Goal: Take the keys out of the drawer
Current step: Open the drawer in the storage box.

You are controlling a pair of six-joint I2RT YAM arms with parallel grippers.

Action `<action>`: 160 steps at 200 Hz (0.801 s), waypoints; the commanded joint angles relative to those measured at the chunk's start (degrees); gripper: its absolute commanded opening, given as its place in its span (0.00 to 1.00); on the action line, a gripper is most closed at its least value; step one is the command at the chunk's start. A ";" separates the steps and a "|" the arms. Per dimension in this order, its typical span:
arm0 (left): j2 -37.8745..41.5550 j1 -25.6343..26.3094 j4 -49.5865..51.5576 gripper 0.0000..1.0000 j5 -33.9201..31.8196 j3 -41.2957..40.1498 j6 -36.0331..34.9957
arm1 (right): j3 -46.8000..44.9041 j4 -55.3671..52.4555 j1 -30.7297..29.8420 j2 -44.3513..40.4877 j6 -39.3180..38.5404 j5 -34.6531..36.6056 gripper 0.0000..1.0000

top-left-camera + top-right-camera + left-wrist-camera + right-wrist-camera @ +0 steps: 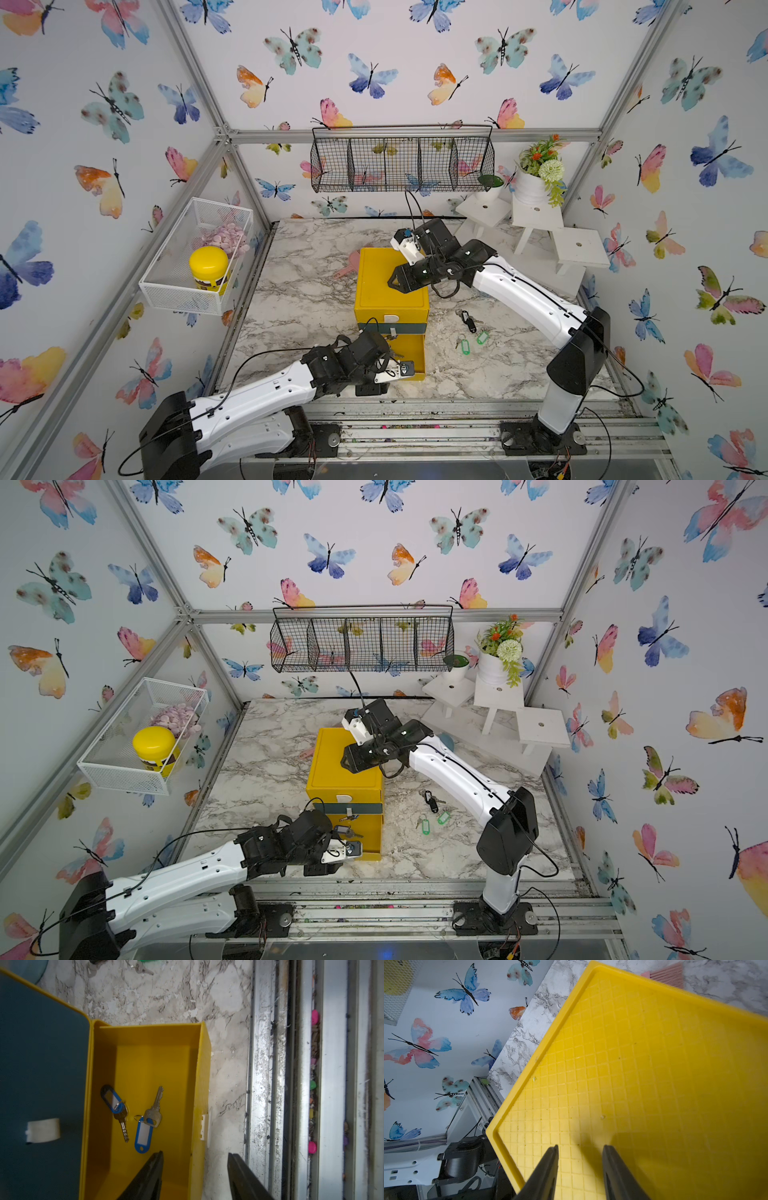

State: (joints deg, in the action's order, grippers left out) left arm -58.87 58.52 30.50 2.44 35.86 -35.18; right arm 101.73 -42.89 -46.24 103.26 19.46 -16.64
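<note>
The yellow cabinet (pixel 390 286) has its bottom drawer (pixel 204 1068) pulled out toward the table's front. Two keys lie in the drawer, each with a blue tag (pixel 113 1099) (pixel 143 1134). Three more keys rest on the marble to the cabinet's right: one with a black tag (pixel 468 321) and two with green tags (pixel 464 345) (pixel 482 336). My left gripper (pixel 195 1153) hangs open over the drawer's front wall, one finger above the inside and one above the table, holding nothing. My right gripper (pixel 581 1146) is open and empty just above the cabinet's gridded top (pixel 654 1064).
A pink brush (pixel 351 266) lies to the left of the cabinet. A white mesh basket (pixel 166 286) with a yellow-lidded jar hangs on the left wall, a black wire basket (pixel 401 164) on the back wall. White stools with potted plants (pixel 536 216) stand back right. Metal rails (pixel 332 1084) run along the front.
</note>
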 commanded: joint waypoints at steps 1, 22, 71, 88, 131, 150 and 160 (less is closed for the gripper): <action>-1.18 -0.77 -0.27 0.55 0.89 -0.59 -1.27 | -2.27 -6.41 -0.43 1.05 1.67 1.97 0.42; -2.32 -0.78 1.20 0.55 1.78 -0.88 -1.86 | -1.93 -6.14 -0.43 1.14 2.27 1.88 0.42; -3.31 -0.69 5.38 0.54 2.95 -1.35 -3.37 | -1.63 -7.43 -0.52 1.46 1.76 2.03 0.42; -2.63 -0.69 6.19 0.54 3.78 -1.30 -3.91 | -1.74 -7.43 -0.52 1.34 1.72 2.00 0.42; -1.82 -0.60 8.40 0.54 8.14 -0.60 -5.45 | -1.81 -7.11 -0.52 1.41 1.98 1.82 0.42; -1.82 -0.60 9.48 0.54 9.10 -0.35 -5.53 | -1.54 -7.55 -0.61 1.67 1.65 1.80 0.42; -1.78 -0.51 9.96 0.54 9.57 -0.24 -5.86 | -1.36 -7.93 -0.61 1.84 1.54 1.88 0.42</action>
State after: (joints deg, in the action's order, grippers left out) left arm -61.34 57.95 36.62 7.94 34.83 -39.66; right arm 101.73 -42.85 -46.50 103.26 20.53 -16.43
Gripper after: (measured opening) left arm 0.541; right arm 0.421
